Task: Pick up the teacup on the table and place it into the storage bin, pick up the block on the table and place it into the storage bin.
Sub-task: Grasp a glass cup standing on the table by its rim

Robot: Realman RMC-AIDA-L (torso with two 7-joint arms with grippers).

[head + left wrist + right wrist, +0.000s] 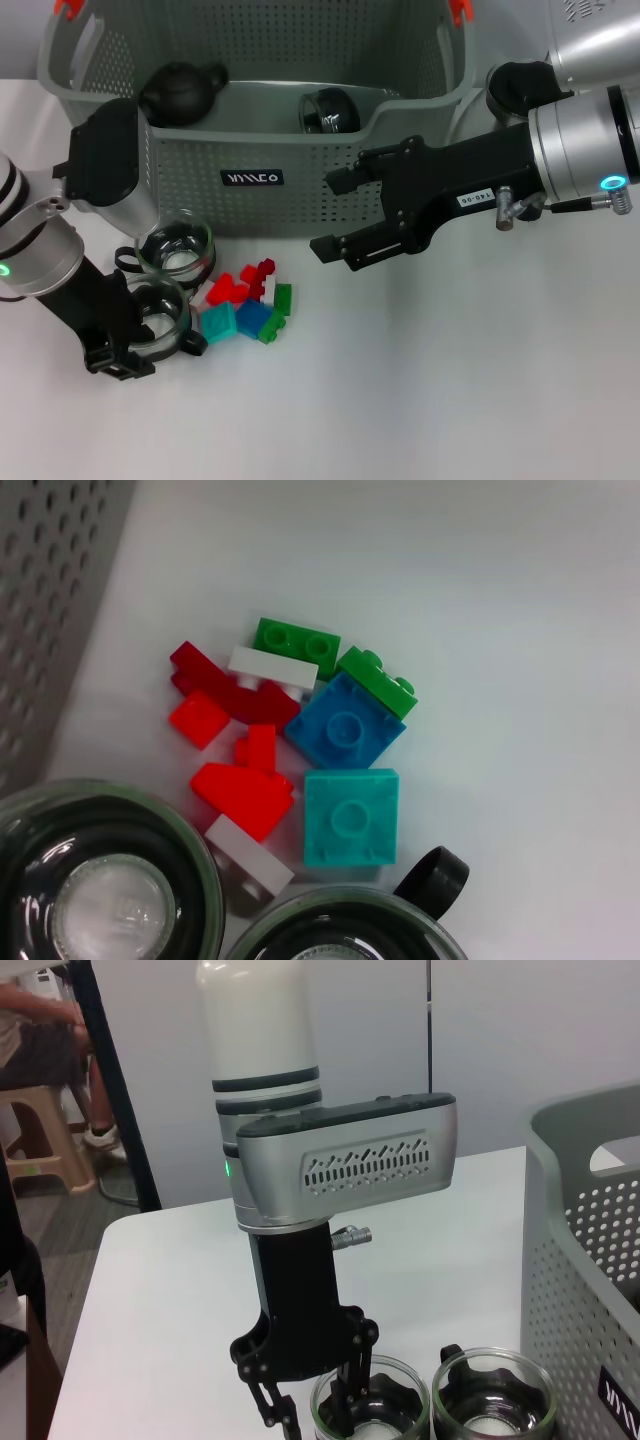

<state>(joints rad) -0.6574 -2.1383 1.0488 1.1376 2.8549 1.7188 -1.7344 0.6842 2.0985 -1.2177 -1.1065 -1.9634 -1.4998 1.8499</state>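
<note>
In the head view the left gripper [130, 345], lower left, has its jaws part open around the rim of one glass teacup [158, 312]; a second cup [176, 247] stands just behind. The blocks [247, 300] lie beside them, sharpest in the left wrist view. The right gripper [335, 215], jaws released, hangs before the bin [300, 150], whose top is cut off.

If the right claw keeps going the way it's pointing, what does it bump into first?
The right claw points across the front of the storage bin toward the robot's left. Going straight on, it would probably meet the farther glass teacup first, though depth is unclear and it may pass above it.
</note>
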